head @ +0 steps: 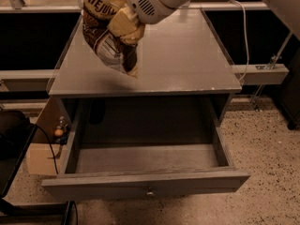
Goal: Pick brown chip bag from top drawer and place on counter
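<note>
The brown chip bag hangs in the air over the left part of the counter. It is crinkled, dark brown with a cream top and white lettering. My gripper is shut on the bag's upper right side, its tan fingers pressed into the foil. The white arm runs up to the top right. The top drawer is pulled fully open below the counter and holds nothing that I can see. Its small round knob shows at the front centre.
A cardboard box and dark cables lie on the floor at the left of the cabinet. A white cable and a pale rail run along the right side. Speckled floor lies to the right.
</note>
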